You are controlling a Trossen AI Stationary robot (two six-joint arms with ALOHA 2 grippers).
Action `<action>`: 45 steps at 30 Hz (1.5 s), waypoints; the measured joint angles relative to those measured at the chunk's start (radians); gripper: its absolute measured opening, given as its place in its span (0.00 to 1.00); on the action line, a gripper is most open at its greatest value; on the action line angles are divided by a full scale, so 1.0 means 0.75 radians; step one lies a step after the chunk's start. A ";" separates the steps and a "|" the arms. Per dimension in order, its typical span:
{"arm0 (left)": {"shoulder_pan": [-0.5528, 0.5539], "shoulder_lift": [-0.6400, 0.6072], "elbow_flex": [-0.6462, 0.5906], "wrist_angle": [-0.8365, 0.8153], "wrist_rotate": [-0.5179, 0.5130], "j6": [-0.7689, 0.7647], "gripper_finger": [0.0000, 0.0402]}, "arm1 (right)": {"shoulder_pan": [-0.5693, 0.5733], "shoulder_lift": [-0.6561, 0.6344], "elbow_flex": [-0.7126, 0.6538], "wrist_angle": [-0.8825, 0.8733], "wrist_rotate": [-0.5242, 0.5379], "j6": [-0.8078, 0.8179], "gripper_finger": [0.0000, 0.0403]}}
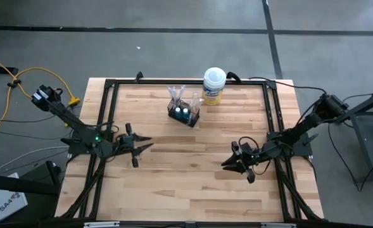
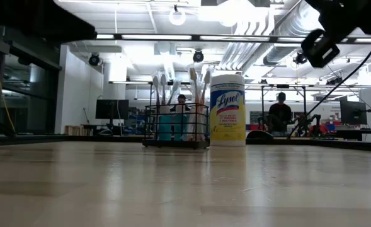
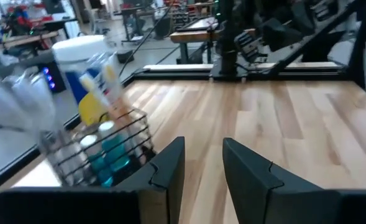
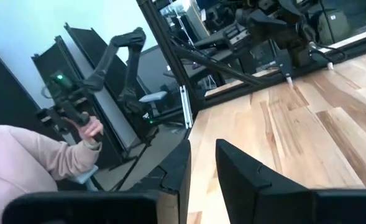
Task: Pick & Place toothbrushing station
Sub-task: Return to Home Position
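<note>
**Item: toothbrushing station.** A black wire-mesh basket (image 1: 183, 114) stands upright on the wooden table (image 1: 192, 183).

**Contents:** Several slim pale toothbrushes (image 1: 178, 95) stand heads-up and lean against the rim. Two white-capped teal bottles (image 1: 182, 113) sit low inside.

**Neighbour:** A white-lidded, yellow-labelled canister (image 1: 213, 85) is just beside the basket, behind and to its right. I cannot tell whether the two touch.

**Left gripper** (image 3: 202, 142): well apart from the basket, nearer the front and to its left. Its fingers are narrowly parted and hold nothing.

**Right gripper** (image 4: 202, 143): well apart from the basket, nearer the front and to its right. It is likewise narrowly parted and empty.

**Handling (judged):**
- The basket is probably light, and its wire frame looks stiff.
- The open mesh should give the fingers good purchase.
- Loose upright brushes likely make it top-heavy.
- The best hold is on the rim wire of one wall, with the basket kept level so nothing tips out.
- The brush handles are likely smooth and slippery, so grip them mid-handle.
</note>
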 joint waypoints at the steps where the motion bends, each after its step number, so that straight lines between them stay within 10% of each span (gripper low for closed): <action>1: 0.005 -0.017 -0.017 -0.003 -0.004 -0.011 0.26 | 0.000 -0.001 -0.022 0.023 -0.001 0.000 0.17; 14: 0.090 -0.088 -0.122 0.001 0.000 -0.113 0.26 | -0.065 0.003 -0.314 0.287 0.190 0.027 0.17; 34: 0.114 -0.088 -0.122 0.022 0.006 -0.104 0.26 | -0.880 -0.010 -0.316 0.266 -0.842 0.042 0.17; 45: 0.114 -0.088 -0.121 0.022 0.063 -0.114 0.26 | -1.013 -0.067 -0.317 0.099 -0.917 0.042 0.17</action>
